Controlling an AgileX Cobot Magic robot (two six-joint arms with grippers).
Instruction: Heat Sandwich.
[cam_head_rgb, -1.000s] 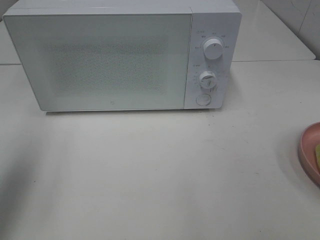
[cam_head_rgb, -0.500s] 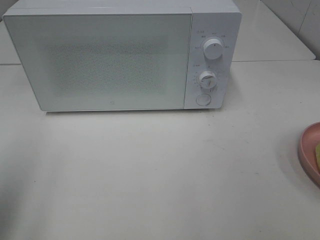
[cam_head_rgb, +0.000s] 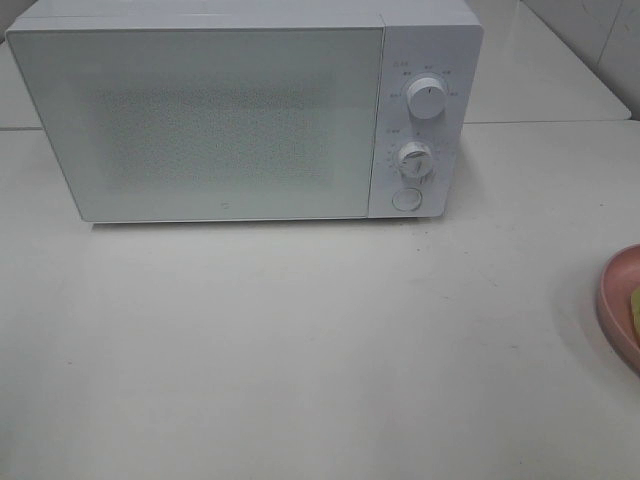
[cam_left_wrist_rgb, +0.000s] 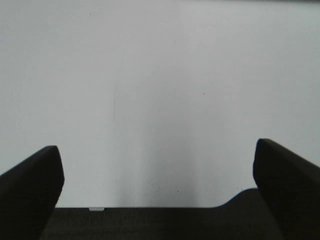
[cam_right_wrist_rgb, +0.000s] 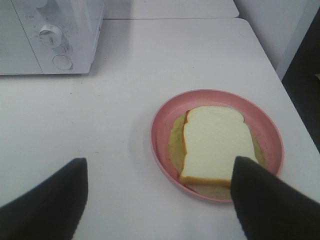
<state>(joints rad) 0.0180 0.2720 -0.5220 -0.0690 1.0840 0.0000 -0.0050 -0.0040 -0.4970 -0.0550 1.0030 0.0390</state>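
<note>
White table (cam_head_rgb: 300, 350); sandwich (cam_right_wrist_rgb: 216, 142) flat on plate (cam_right_wrist_rgb: 162, 127), both claws apart.

Neither arm shows in the high view; each gripper appears only in its own wrist view. The left gripper (cam_left_wrist_rgb: 159, 165) has its two dark fingers (cam_left_wrist_rgb: 30, 185) spread wide, with nothing between them; it holds nothing. The right gripper (cam_right_wrist_rgb: 159, 192) likewise has its fingers (cam_right_wrist_rgb: 47, 200) set wide apart, gripping nothing; both point forward and down, off any surface.
</note>
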